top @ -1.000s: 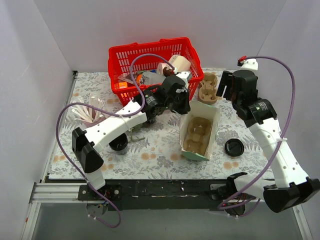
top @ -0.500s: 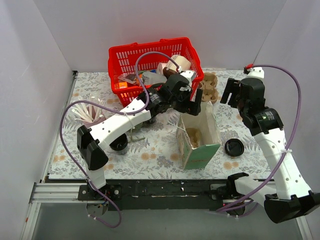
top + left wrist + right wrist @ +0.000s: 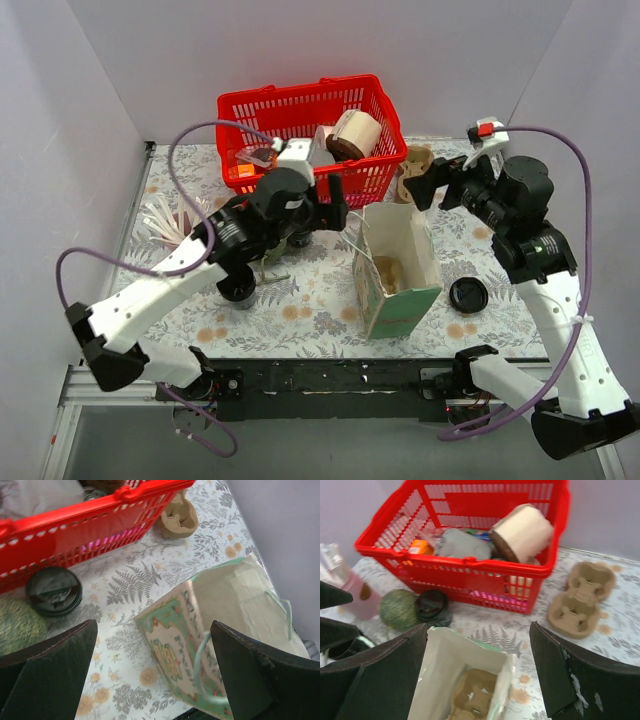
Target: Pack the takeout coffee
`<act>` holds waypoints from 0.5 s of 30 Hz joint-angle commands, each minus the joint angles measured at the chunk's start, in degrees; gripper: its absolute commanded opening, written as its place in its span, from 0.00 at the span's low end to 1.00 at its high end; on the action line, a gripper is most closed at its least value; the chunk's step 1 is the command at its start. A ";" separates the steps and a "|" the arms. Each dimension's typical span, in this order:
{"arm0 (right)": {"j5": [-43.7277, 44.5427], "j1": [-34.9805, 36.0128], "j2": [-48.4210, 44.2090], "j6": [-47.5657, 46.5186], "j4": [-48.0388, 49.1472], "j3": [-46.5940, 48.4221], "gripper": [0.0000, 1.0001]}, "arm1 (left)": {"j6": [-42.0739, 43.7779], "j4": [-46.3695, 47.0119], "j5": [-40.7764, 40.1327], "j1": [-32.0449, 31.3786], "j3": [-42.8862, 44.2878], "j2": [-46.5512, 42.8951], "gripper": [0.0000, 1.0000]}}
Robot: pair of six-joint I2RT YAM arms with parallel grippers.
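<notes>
Bag point(image 3: 398, 312) upright, green floral print, carrier point(image 3: 388, 272) inside

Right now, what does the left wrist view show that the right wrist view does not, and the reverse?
Only the left wrist view: the printed outer face of the paper bag.
Only the right wrist view: the cardboard carrier lying inside that bag, and a pink object at the left edge.
Both views: the red basket, the black lid and the green ball in front of it, the second carrier on the table, and the open bag.
</notes>
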 commanded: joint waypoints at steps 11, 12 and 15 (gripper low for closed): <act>15.98 32.33 20.94 -5.76 -0.55 14.43 0.90 | -21.04 -11.92 -13.01 1.57 -22.75 -22.90 0.98; 16.99 33.83 23.22 -6.20 -0.46 14.52 0.89 | -21.58 -12.35 -13.01 1.57 -23.28 -23.70 0.98; 15.69 38.67 26.13 -13.82 1.99 13.12 0.88 | -23.17 -14.02 -13.01 1.57 -23.81 -26.25 0.98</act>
